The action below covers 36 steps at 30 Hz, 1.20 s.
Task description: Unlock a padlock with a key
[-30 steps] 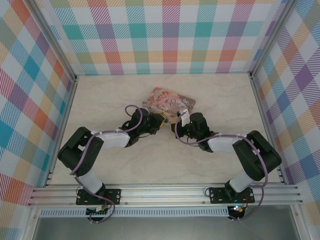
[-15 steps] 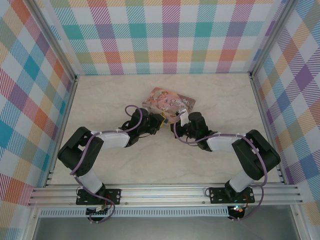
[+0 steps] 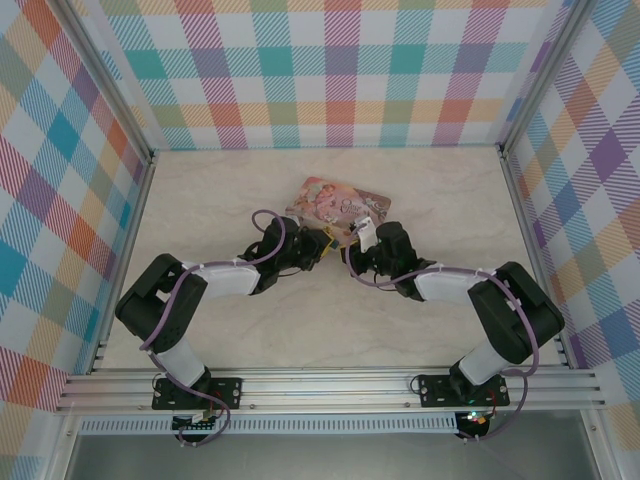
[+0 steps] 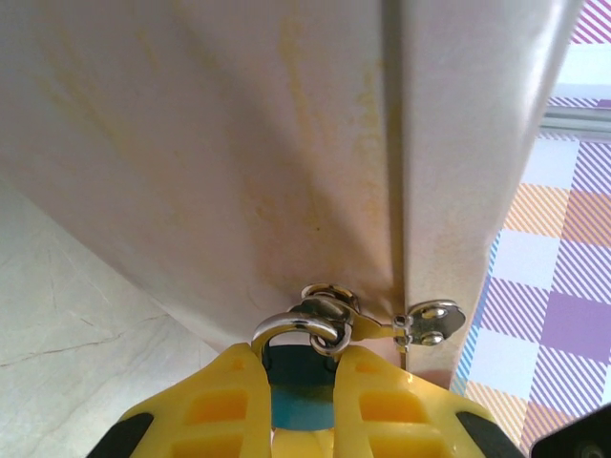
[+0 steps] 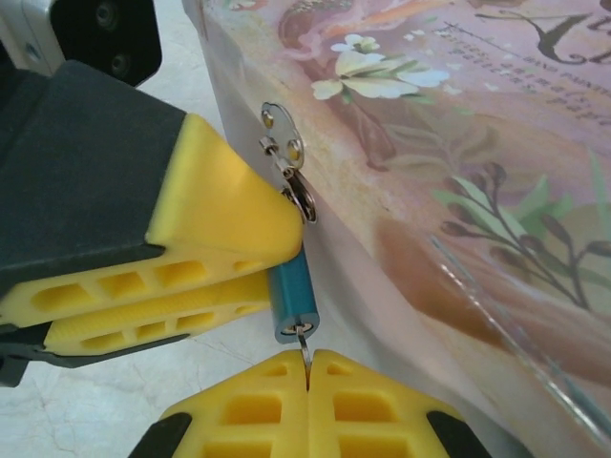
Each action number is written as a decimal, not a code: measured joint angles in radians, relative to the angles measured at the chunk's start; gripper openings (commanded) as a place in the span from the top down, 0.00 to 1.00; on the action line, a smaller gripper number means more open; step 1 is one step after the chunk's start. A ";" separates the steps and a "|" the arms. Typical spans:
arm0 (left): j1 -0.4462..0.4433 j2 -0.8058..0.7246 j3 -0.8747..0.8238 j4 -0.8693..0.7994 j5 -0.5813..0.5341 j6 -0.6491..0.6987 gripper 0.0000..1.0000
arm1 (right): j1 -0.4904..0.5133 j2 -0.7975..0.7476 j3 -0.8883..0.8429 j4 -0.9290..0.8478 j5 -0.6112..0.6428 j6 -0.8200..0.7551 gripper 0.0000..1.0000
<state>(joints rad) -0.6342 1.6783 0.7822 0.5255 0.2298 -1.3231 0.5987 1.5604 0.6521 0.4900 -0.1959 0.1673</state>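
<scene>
The padlock [image 5: 289,291] sits at the near side of the pink illustrated tin [image 5: 458,143], which lies flat and skewed on the marble-look desk [image 3: 420,190], roughly midway between the side walls. Its thin metal shackle [image 4: 286,324] is hooked through the ring of the small metal hasp [image 5: 280,134] on the tin's side wall; whether the shackle is latched cannot be told. The left claw [image 4: 301,367] is closed on the padlock, its yellow fingers [image 5: 220,210] pinching the blue body from both sides, so that only a strip of blue shows between them in the left wrist view. In the right wrist view the body pokes out from those fingers, with its keyhole end facing the right claw [image 5: 307,367]. The right claw is clamped tight, pads pressed together on the key [image 5: 304,343], of which only a thin silver sliver shows, running from the fingertips straight into the end of the padlock. From above, the two claws meet nose to nose just beside the tin's near edge, the left arm reaching in from the left and the right arm from the right, with the padlock between them
</scene>
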 measured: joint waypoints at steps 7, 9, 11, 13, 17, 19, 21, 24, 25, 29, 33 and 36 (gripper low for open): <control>0.000 0.000 0.000 0.005 0.001 0.003 0.96 | -0.022 0.002 0.026 -0.042 -0.062 0.083 1.00; 0.000 0.001 0.001 0.005 -0.001 0.003 0.96 | -0.024 0.011 0.027 -0.030 -0.074 0.111 1.00; 0.001 0.008 0.004 0.004 -0.010 0.003 0.96 | -0.027 0.029 0.029 -0.010 -0.083 0.136 1.00; 0.001 0.023 0.010 0.004 -0.014 0.004 0.96 | -0.031 0.048 0.033 0.002 -0.090 0.161 1.00; 0.002 0.058 0.022 0.005 -0.015 0.003 0.93 | -0.031 0.078 0.033 0.018 -0.089 0.196 1.00; 0.002 0.066 0.023 0.005 -0.013 0.003 0.82 | -0.031 0.081 0.032 0.014 -0.085 0.203 1.00; 0.002 0.067 0.024 0.005 -0.014 0.014 0.70 | -0.031 0.081 0.032 0.013 -0.082 0.208 1.00; -0.002 0.066 0.027 -0.003 0.007 0.043 0.53 | -0.021 0.080 0.032 0.025 -0.081 0.213 1.00; -0.006 0.065 0.027 -0.007 0.017 0.051 0.48 | -0.016 0.079 0.032 0.029 -0.082 0.215 1.00; -0.008 0.040 0.019 -0.033 0.043 0.071 0.29 | -0.003 0.079 0.014 0.042 -0.082 0.235 1.00; -0.001 -0.015 -0.027 -0.037 0.040 0.076 0.14 | -0.002 0.082 -0.021 0.059 -0.087 0.282 1.00; 0.012 -0.076 -0.072 -0.056 0.028 0.080 0.10 | -0.002 0.093 -0.035 0.064 -0.100 0.321 1.00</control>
<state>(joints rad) -0.6224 1.6020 0.7105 0.4694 0.2577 -1.2427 0.5972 1.6539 0.6170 0.5545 -0.2958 0.4885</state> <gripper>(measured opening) 0.880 0.048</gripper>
